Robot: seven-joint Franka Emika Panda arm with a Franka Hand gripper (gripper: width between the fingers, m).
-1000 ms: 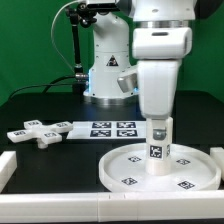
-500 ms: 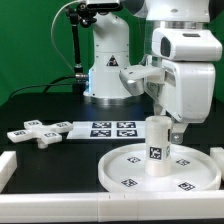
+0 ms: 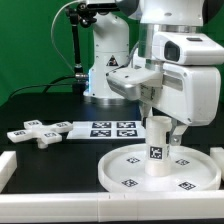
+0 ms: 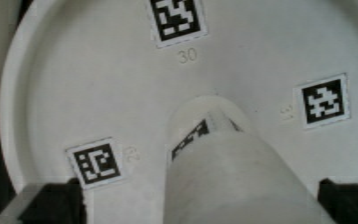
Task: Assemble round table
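My gripper (image 3: pixel 163 127) straddles the upright leg (image 3: pixel 157 150).
Fingers spread apart, either side of its top; it stands on the round disc (image 3: pixel 118 168).

White everywhere here! The large rimmed round white plastic disc (image 3: pixel 115 168) is dotted with black-and-white square tags. The short thick white cylinder leg (image 3: pixel 157 135) and white cross-shaped base (image 3: pixel 35 133) wear them too, over the black bench (image 3: pixel 40 105).

Wrist view crops the blurred leg (image 4: pixel 238 175) and much of the disc (image 4: pixel 78 80)
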